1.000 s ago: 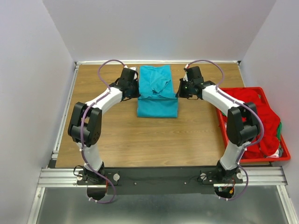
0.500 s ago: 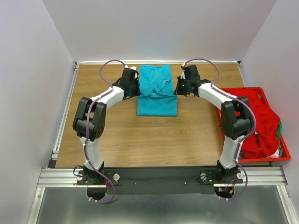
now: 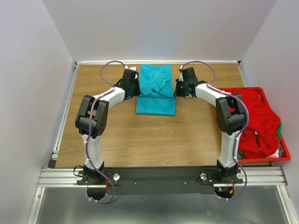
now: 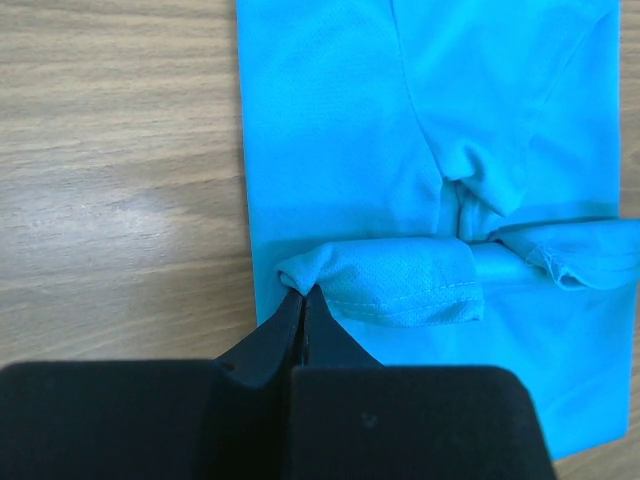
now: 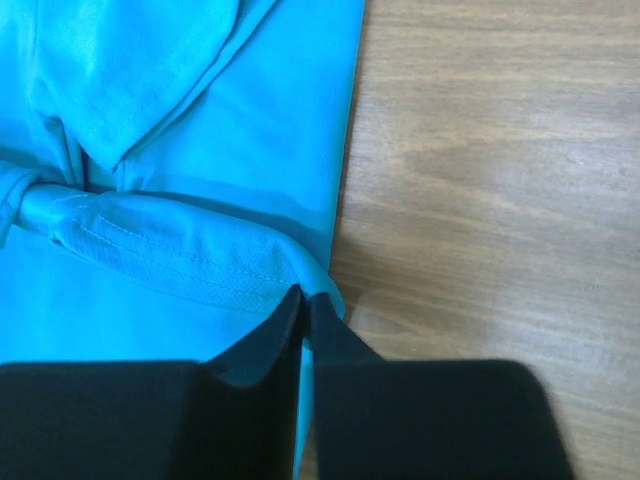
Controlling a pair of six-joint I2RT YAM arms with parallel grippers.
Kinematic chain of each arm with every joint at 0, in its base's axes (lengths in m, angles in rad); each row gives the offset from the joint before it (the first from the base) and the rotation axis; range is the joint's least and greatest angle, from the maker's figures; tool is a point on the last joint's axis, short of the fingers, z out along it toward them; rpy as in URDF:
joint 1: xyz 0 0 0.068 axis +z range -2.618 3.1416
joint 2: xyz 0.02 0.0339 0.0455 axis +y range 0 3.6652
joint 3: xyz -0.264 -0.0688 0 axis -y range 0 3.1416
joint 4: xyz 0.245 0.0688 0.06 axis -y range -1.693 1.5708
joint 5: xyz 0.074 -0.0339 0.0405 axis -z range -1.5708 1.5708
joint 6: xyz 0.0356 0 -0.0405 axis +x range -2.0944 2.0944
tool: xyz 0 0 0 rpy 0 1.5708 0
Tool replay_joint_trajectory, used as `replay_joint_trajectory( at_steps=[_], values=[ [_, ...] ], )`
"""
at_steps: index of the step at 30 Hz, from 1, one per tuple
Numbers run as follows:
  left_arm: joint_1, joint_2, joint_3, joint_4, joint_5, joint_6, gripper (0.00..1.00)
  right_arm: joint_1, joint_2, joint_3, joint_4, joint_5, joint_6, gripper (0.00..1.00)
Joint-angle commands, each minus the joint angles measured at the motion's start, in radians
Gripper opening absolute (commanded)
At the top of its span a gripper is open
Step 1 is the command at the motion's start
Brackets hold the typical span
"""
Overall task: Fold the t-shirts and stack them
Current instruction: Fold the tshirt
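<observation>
A teal t-shirt (image 3: 156, 88) lies partly folded at the table's far middle. My left gripper (image 3: 137, 91) is shut on the folded hem at its left edge (image 4: 305, 292). My right gripper (image 3: 176, 91) is shut on the same hem at its right edge (image 5: 305, 295). The held hem (image 4: 400, 282) runs as a raised band across the shirt, over the sleeves. It also shows in the right wrist view (image 5: 180, 250). Red t-shirts (image 3: 254, 121) with a bit of green cloth (image 3: 280, 129) are heaped in the red crate (image 3: 286, 156) at the right.
The wooden table (image 3: 154, 140) has a metal rail along its left edge (image 3: 63, 116) and white walls behind. The crate stands at the table's right edge, next to the right arm's elbow.
Both grippers have lowered the shirt's hem toward the table. Both arms' elbows have swung inward and up.
</observation>
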Motion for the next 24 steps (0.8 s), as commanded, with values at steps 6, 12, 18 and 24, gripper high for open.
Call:
replay_joint_trajectory(
  at_steps=[6,12,18,24],
  values=[
    [0.007,-0.046,-0.055,0.047,-0.111,-0.043,0.28,-0.007,-0.01,0.043,0.033,0.0,-0.09,0.33],
    [0.007,-0.14,-0.104,0.059,-0.137,-0.078,0.5,0.016,-0.105,0.019,0.033,-0.003,-0.113,0.4],
    [-0.045,-0.274,-0.217,0.049,-0.169,-0.141,0.53,0.073,-0.164,-0.044,0.048,0.017,-0.122,0.39],
    [-0.151,-0.304,-0.302,0.079,-0.162,-0.178,0.35,0.122,-0.119,-0.055,0.077,-0.044,-0.09,0.26]
  ],
)
